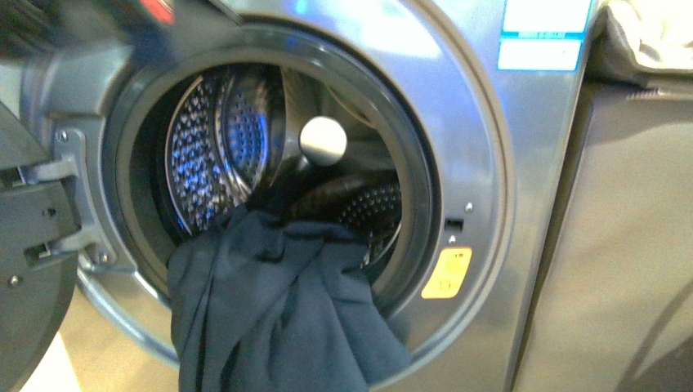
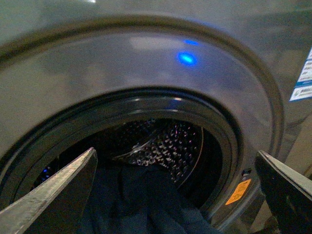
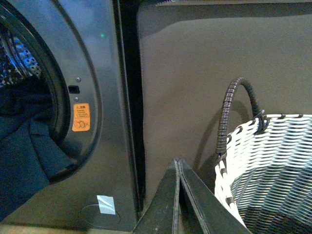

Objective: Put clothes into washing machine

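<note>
Front view. The washing machine (image 1: 490,204) stands with its porthole open and the door (image 1: 33,245) swung aside. The dark slate-blue garment (image 1: 278,318) lies partly in the perforated drum (image 1: 221,139), but most of it drapes out over the rubber gasket (image 1: 413,196) and hangs down the front panel. Judged from this, loading is begun, not finished: the hanging folds remain to be pushed inside. Only a dark blur of a gripper or arm appears at the top left. A blue-and-white label (image 1: 543,33) and an orange warning sticker (image 1: 446,273) are present; their print is unreadable.

Left wrist view. The left gripper (image 2: 178,195) is spread wide and empty, facing the porthole; the garment lies just beyond and between its fingers (image 2: 58,195).

Right wrist view. The right gripper (image 3: 179,195) has its fingers pressed together, holding nothing. A white woven basket (image 3: 268,170) with a dark handle sits just beside it; the washer and garment lie off to its other side, apart.
</note>
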Available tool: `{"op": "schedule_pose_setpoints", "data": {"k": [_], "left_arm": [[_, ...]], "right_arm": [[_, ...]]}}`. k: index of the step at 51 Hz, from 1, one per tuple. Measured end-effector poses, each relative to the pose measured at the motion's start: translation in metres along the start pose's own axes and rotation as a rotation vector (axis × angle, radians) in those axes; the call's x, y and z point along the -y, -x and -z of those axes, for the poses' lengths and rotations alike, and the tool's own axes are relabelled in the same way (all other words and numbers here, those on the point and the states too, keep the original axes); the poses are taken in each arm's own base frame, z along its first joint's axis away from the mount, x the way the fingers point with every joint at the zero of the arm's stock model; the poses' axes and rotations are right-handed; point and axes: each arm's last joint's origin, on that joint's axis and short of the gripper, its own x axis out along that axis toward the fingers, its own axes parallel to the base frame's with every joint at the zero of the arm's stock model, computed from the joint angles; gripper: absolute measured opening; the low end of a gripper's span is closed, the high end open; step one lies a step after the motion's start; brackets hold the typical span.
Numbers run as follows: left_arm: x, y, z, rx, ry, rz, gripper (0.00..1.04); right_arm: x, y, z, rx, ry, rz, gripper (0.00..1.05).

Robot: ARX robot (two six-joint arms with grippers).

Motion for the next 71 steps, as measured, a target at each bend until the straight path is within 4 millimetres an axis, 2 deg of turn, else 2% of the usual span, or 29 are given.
{"op": "schedule_pose_setpoints", "data": {"k": [9,13,15,17,21,30,36,44,71], "left_arm": [[0.008,0.027,-0.027,0.068,0.000,0.004,0.98],[0.015,0.043,-0.031,-0.014,0.036,-0.183,0.87],[0.017,0.057,-0.024,-0.076,0.043,-0.294,0.80],[0.018,0.076,-0.005,-0.126,0.042,-0.394,0.70],[0.019,0.095,0.017,-0.121,0.043,-0.424,0.54],[0.018,0.114,0.055,-0.132,0.050,-0.425,0.21],[0.018,0.122,0.073,-0.140,0.053,-0.424,0.03],[0.013,0.138,0.096,-0.149,0.058,-0.421,0.04],[0.020,0.156,0.125,-0.129,0.054,-0.430,0.04]], "right_arm": [[0.000,0.000,0.000,0.000,0.000,0.000,0.02],[0.000,0.000,0.000,0.000,0.000,0.000,0.02],[0.000,0.000,0.000,0.000,0.000,0.000,0.02],[0.000,0.000,0.000,0.000,0.000,0.000,0.02],[0.000,0.000,0.000,0.000,0.000,0.000,0.02],[0.000,0.000,0.000,0.000,0.000,0.000,0.02],[0.000,0.000,0.000,0.000,0.000,0.000,0.02],[0.000,0.000,0.000,0.000,0.000,0.000,0.02],[0.000,0.000,0.000,0.000,0.000,0.000,0.02]]}}
